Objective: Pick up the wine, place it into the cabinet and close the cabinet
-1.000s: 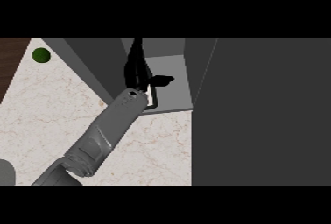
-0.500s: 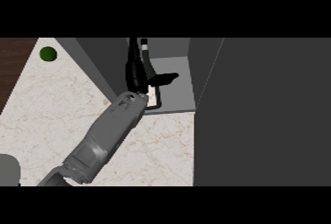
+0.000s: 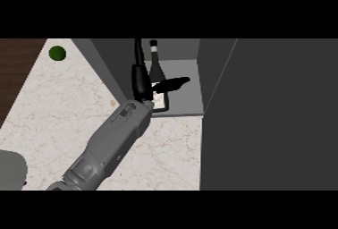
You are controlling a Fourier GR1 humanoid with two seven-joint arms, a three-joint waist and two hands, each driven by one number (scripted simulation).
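Observation:
The wine bottle (image 3: pixel 156 67) is dark with a white-tipped neck and a pale label. It stands upright inside the open cabinet (image 3: pixel 183 74), on its grey floor. My left hand (image 3: pixel 140 82) reaches into the cabinet just left of the bottle. Its fingers are straight and point away from me along the bottle's left side, and the thumb (image 3: pixel 173 83) sticks out to the right across the bottle's front. The hand is open. My grey forearm (image 3: pixel 109 143) hides the bottle's lower left. My right hand does not show.
The cabinet's open door (image 3: pixel 109 62) slants along the hand's left side. A large dark panel (image 3: pixel 277 116) fills the right. A small green round fruit (image 3: pixel 57 53) lies far left on the marble counter (image 3: pixel 52 116). A grey rounded shape (image 3: pixel 10 169) sits at lower left.
Hand, bottle and cabinet have drifted rightward in the view. The bottle's neck now shows beside the straight fingers, and the thumb stands further out to the right.

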